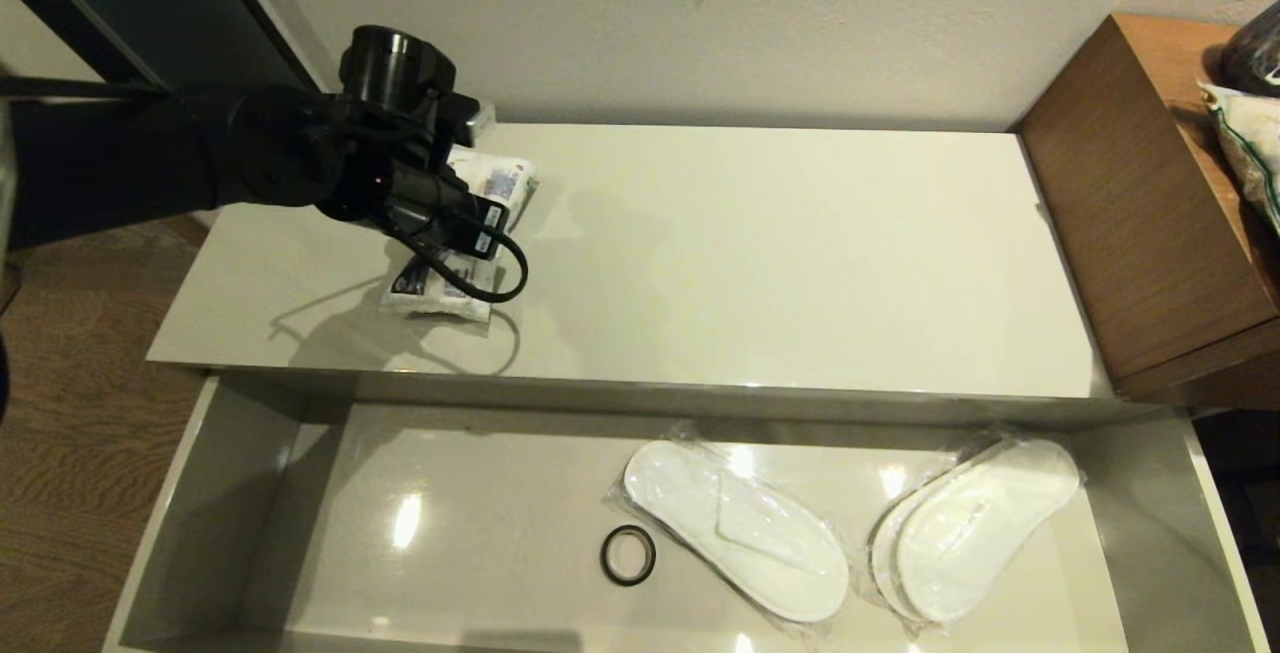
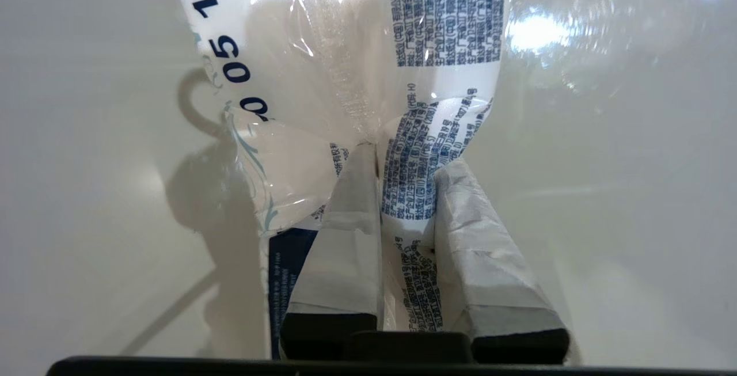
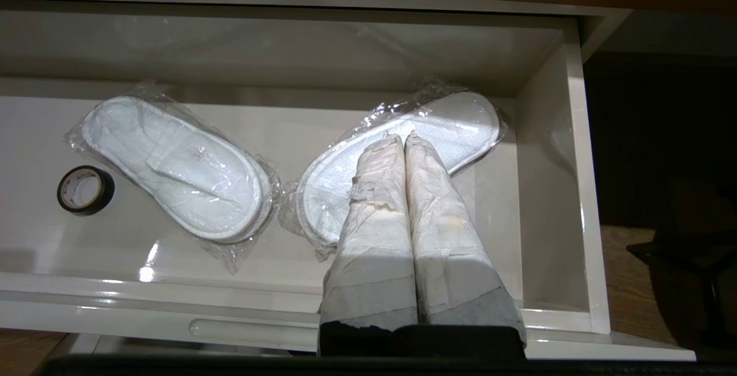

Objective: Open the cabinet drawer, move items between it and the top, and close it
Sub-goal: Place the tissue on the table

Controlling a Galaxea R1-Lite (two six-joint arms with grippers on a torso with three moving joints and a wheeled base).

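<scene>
White tissue packet (image 2: pixel 357 65) between fingers of left gripper (image 2: pixel 403 192) over the top (image 1: pixel 750 253), cabinet drawer (image 1: pixel 200 493) open, slippers (image 1: pixel 735 528) inside below, opening left.

Setting is looking like a hotel guest rm. Evidence: two pairs of disposable white slippers (image 1: pixel 735 530), each sealed in clear plastic, are lying in the open cabinet drawer (image 1: pixel 170 493) of a low glossy beige unit. A soft tissue packet (image 1: pixel 450 233) w/ blue print is sitting on the top (image 1: pixel 760 253). Unit is standing against a plain pale wall (image 1: pixel 700 23), w/ a taller brown wood-grain unit (image 1: pixel 1130 213) adjoining on one side. Wood-look flooring (image 1: pixel 70 413) is showing beside it. Furnishings are reading as lodging, not lab or workshop.
</scene>
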